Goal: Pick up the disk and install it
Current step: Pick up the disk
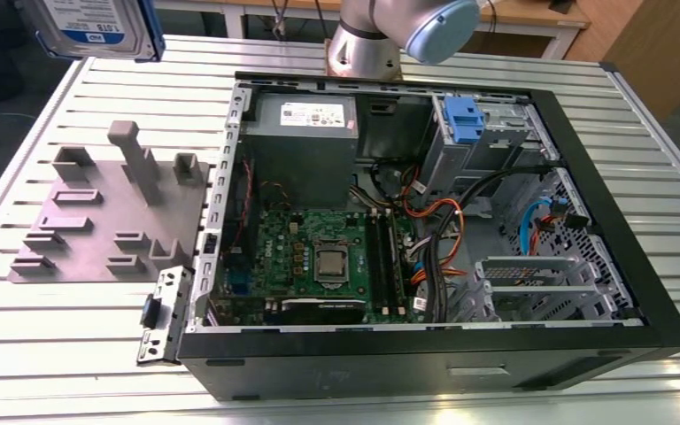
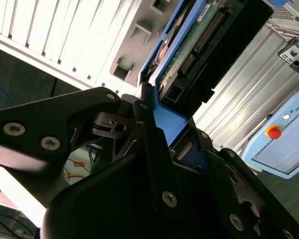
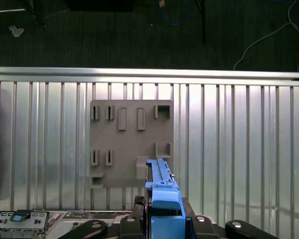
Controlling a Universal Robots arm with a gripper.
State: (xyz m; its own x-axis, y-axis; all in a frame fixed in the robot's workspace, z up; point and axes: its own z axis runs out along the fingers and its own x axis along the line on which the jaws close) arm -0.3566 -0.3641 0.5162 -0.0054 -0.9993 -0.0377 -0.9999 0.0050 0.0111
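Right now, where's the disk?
The disk is clamped in the gripper, raised off the table at the exterior view's upper left, above the grey plate beside the computer case.

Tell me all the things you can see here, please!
disk: one, silver with blue rails, held in the air at the exterior view's left.
computer case: one, black, open, lying on the table.
circuit board: one, green, inside the case.
power box: one, grey, inside the case.
latch: one, blue, on the metal drive cage.
cables: several, orange and black, inside the case.
holder plate: one, grey, on the table beside the case.
table: one, silver slats.
arm: one, silver and pale blue, behind the case.
gripper: one, black, shut on the disk.
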